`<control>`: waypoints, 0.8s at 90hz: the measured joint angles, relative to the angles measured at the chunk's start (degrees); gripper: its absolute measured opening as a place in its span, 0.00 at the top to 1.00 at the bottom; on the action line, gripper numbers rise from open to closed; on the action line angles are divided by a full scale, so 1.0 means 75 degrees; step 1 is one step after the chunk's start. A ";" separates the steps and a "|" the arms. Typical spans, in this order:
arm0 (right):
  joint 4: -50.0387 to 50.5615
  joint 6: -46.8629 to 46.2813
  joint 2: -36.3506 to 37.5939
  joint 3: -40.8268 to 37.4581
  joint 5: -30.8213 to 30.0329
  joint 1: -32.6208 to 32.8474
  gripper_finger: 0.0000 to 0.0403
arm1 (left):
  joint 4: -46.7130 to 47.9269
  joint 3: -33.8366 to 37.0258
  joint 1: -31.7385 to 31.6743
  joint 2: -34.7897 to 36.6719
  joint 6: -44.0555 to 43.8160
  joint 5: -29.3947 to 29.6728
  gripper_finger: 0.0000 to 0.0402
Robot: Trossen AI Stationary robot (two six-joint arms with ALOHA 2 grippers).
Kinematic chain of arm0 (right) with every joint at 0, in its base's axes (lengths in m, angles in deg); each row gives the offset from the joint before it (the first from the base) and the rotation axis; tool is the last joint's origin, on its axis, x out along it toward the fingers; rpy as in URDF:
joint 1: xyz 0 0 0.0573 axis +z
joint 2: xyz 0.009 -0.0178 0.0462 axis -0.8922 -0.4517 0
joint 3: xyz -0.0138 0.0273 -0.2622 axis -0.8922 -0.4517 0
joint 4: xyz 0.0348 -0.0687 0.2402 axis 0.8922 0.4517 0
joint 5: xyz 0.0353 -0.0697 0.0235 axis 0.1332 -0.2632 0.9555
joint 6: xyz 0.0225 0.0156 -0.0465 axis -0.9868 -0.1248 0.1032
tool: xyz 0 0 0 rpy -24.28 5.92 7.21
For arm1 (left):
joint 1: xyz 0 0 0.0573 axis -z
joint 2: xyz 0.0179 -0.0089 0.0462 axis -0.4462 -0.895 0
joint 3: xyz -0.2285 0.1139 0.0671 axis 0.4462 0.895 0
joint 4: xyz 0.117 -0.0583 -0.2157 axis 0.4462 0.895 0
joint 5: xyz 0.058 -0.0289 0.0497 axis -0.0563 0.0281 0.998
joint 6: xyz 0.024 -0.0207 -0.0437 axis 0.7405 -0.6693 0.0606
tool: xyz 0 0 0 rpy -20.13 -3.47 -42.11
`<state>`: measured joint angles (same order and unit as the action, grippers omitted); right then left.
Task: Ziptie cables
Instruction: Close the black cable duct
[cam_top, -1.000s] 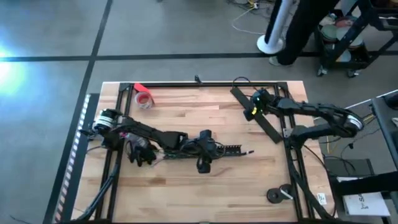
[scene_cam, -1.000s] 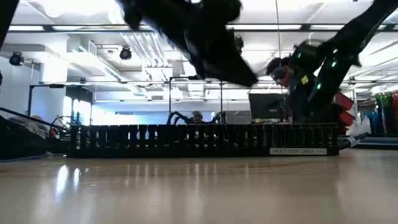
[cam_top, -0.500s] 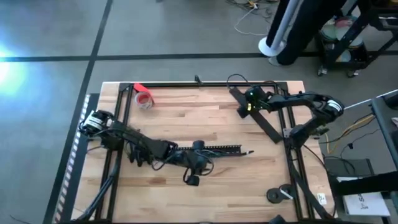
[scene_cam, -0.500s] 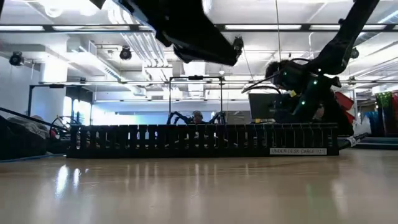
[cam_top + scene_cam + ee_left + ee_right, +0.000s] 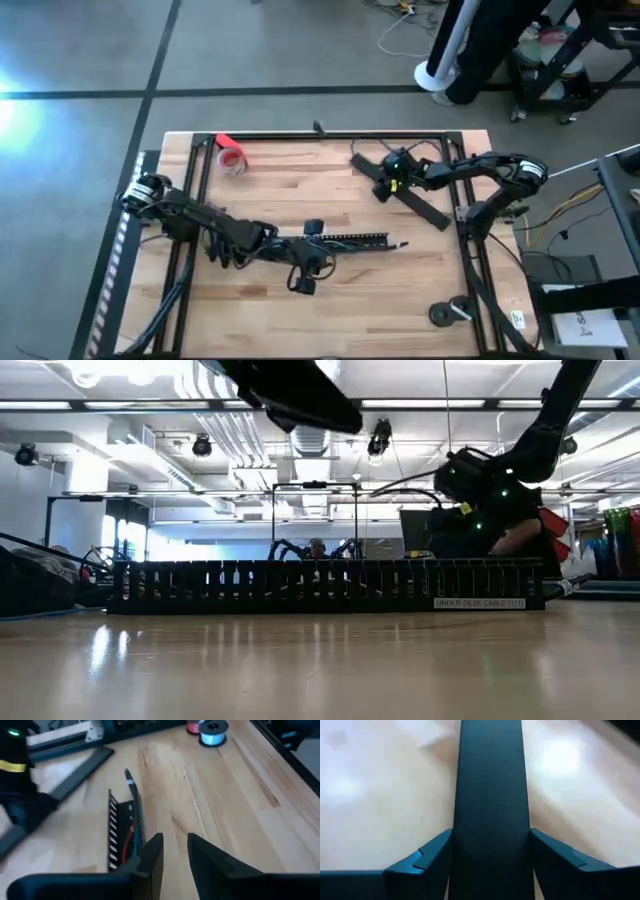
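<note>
The cables (image 5: 129, 839) are thin red and green wires lying in a black comb-like tray (image 5: 340, 240) at the table's middle; more dark wires tangle under my left arm (image 5: 228, 250). The ziptie does not show. My left gripper (image 5: 175, 842) hovers open just near-left of the tray (image 5: 303, 278), holding nothing. My right gripper (image 5: 383, 185) is at the far right, shut on a wide flat black strip (image 5: 405, 195). My right gripper pinches the wide black strip across its width, one finger on each long edge (image 5: 457, 827), nearer the strip's middle than its far-left end. The fingers slant down along the strip, which runs straight on ahead of them. The strip's near-right end (image 5: 440, 220) lies on the table.
A red tape roll (image 5: 232, 158) sits at the far left corner. Two small spools (image 5: 445, 313) stand at the near right. Black frame rails (image 5: 320, 135) border the table. In the low view the tray (image 5: 320, 585) stands as a long wall across the table.
My left gripper has drawn back toward the table's left and near edges, off the tray. My right gripper has gone toward the table's left with the black strip. The strip's far end has swung left while its near-right end has stayed in place.
</note>
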<state>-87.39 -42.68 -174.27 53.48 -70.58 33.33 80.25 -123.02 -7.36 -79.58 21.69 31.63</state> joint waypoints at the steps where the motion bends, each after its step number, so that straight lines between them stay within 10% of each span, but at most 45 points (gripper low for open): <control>1: -0.0028 0.0031 0.0000 0.0001 0.0023 0.0070 0.43 | 0.0003 0.0000 0.0000 0.0014 -0.0012 0.0016 0.81; 30: -0.0897 0.1039 -0.0093 -0.0025 0.1027 0.1622 0.30 | 0.0259 0.0000 0.0055 0.0127 -0.0087 0.0066 0.81; 72: -0.4673 0.1337 -0.2380 0.0059 0.1713 0.1588 0.27 | -0.0683 0.0871 0.0044 0.0194 0.0239 0.0793 0.81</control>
<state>-122.44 -32.66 -192.12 53.92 -57.74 45.24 75.12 -116.48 -7.03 -78.13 23.48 37.58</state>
